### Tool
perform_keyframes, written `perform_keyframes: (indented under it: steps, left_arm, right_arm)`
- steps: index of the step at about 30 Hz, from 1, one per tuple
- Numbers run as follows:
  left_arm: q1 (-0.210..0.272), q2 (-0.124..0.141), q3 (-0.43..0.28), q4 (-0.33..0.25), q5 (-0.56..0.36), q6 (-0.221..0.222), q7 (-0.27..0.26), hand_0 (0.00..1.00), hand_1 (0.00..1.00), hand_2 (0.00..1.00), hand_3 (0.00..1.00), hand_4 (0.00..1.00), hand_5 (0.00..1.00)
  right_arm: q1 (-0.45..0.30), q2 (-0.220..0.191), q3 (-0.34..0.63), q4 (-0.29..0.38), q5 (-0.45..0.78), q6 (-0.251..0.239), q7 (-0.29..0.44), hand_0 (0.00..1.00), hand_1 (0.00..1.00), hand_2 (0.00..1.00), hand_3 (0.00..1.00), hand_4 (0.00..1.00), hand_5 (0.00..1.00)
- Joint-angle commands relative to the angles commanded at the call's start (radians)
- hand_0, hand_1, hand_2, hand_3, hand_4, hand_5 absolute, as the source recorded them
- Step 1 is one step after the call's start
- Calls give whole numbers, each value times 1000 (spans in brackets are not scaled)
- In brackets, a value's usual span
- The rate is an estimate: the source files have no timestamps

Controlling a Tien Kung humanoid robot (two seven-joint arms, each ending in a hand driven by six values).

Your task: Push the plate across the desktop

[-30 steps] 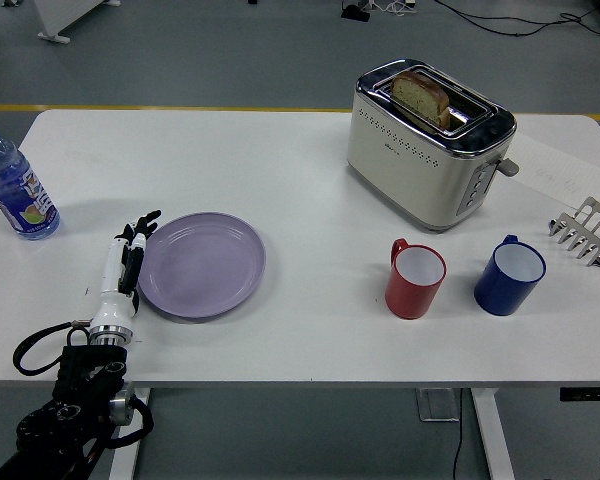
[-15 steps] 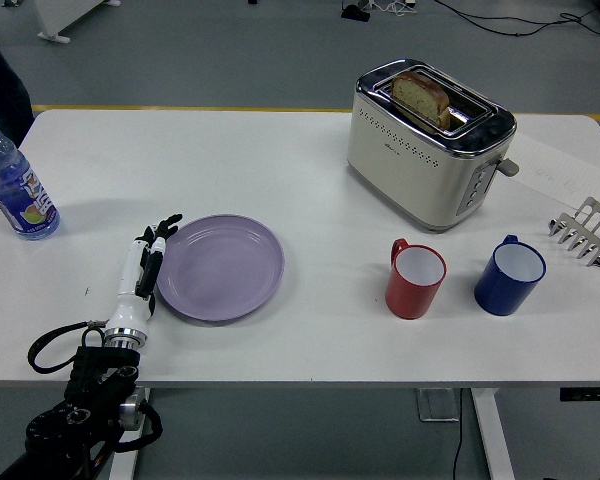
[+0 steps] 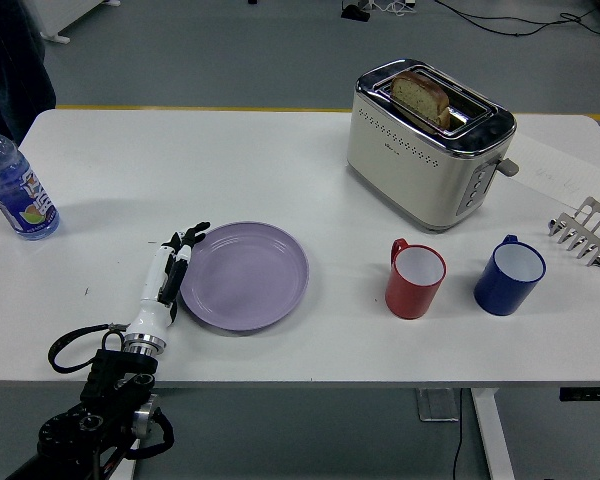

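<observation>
Plate [image 3: 244, 275], lilac, on the white table [image 3: 280, 170], left of centre, the left hand [image 3: 170, 275] flat against its left rim.

Grey floor with a yellow line lies beyond the table; a person's dark clothing [image 3: 15, 60] shows at the top left. From the left: a water bottle [image 3: 13, 185] near the edge, the hand with fingers straight and together, holding nothing, the plate, then a red mug [image 3: 415, 279] standing clear of the plate's right side, a toaster [image 3: 428, 140] with bread behind it, a blue mug [image 3: 509, 275] and a metal toast rack [image 3: 583, 231].
</observation>
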Motion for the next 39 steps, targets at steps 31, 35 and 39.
perform_keyframes:
  steps: [31, 35, 39]
  left_arm:
    - [-16, 0, 173, -63, -59, 6, 0, 856, 869, 895, 756, 521, 998]
    - [-17, 0, 162, -60, -56, 8, 0, 857, 869, 895, 758, 520, 998]
    - [-22, 0, 132, -56, -50, 11, 0, 857, 869, 895, 757, 519, 998]
  right_arm:
    - [-13, -4, 0, 2, 1, -1, -2, 617, 579, 650, 589, 311, 388]
    - [-14, -4, 0, 2, 0, -1, -3, 617, 580, 650, 590, 311, 388]
    - [-14, -3, 0, 2, 1, -1, -2, 617, 580, 650, 590, 311, 389]
